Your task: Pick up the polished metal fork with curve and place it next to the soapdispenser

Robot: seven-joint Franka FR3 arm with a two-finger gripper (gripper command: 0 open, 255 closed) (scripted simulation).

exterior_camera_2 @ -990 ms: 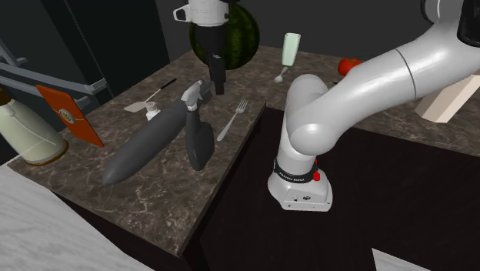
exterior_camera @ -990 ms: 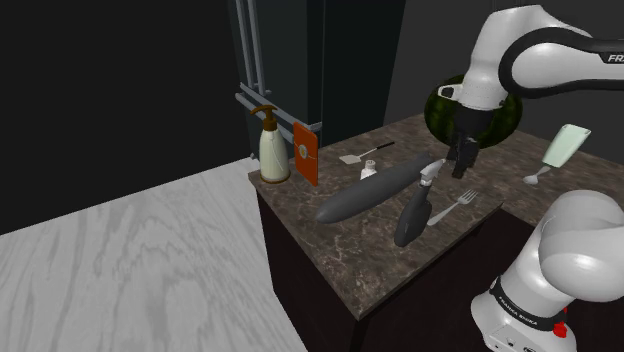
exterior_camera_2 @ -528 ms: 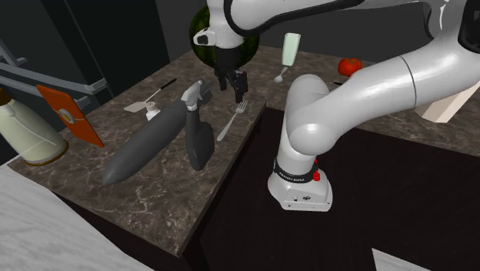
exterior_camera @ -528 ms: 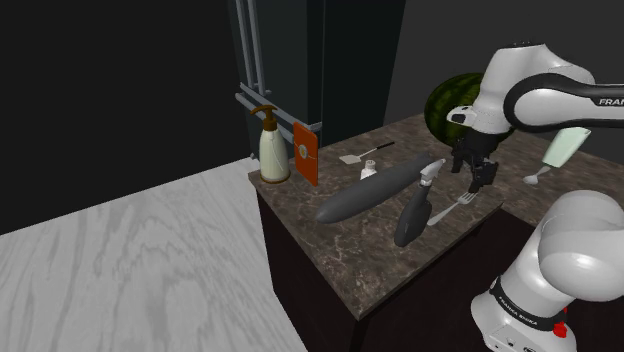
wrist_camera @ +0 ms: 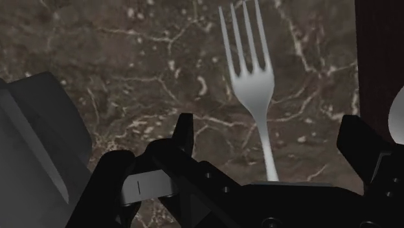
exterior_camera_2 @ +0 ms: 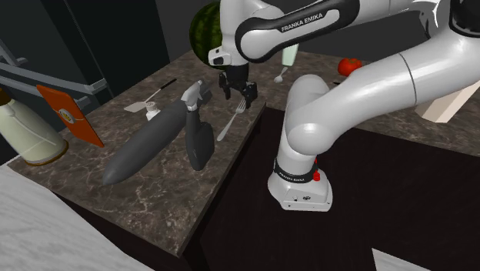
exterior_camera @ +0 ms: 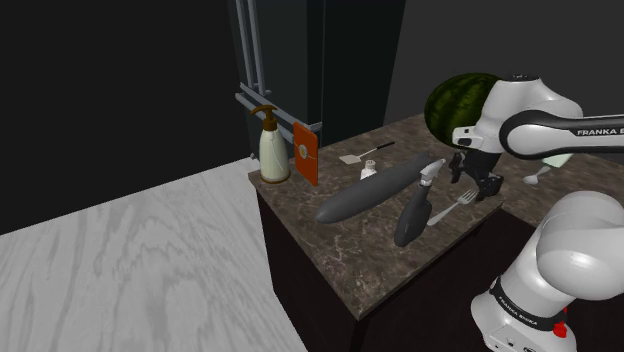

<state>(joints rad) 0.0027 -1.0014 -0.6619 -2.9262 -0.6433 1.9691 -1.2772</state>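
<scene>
In the shoulder view, the gripper [exterior_camera: 474, 181] hangs low over the near right corner of the dark stone counter [exterior_camera: 340, 250], its two black fingers standing wide apart. The fork [exterior_camera: 458, 204] lies flat on the stone just below them, close to the counter's edge. Beside it, toward the view's left, lies a dark spray bottle [exterior_camera: 411, 216], and beyond that a long dark grey torpedo-shaped body [exterior_camera: 368, 192]. The soap dispenser [exterior_camera: 271, 148] stands upright at the far left corner, well apart from the fork, with an orange card [exterior_camera: 306, 153] just beside it. A watermelon [exterior_camera: 455, 100] sits behind the arm.

In the second exterior view, the gripper [exterior_camera_2: 238, 92] points down over the tine end of the fork [exterior_camera_2: 229, 124], which lies along the counter's edge – tines toward the watermelon [exterior_camera_2: 205, 23], handle toward the viewer. The spray bottle [exterior_camera_2: 198, 138] lies near it. The soap dispenser [exterior_camera_2: 27, 129] is at the view's far left, and a tomato [exterior_camera_2: 348, 65] sits at the far right.

In the wrist view, the gripper [wrist_camera: 272, 136] is spread wide. The fork [wrist_camera: 253, 84] lies on the stone between the fingers [wrist_camera: 185, 133], its handle running under the hand, and neither finger touches it – it is not held.
</scene>
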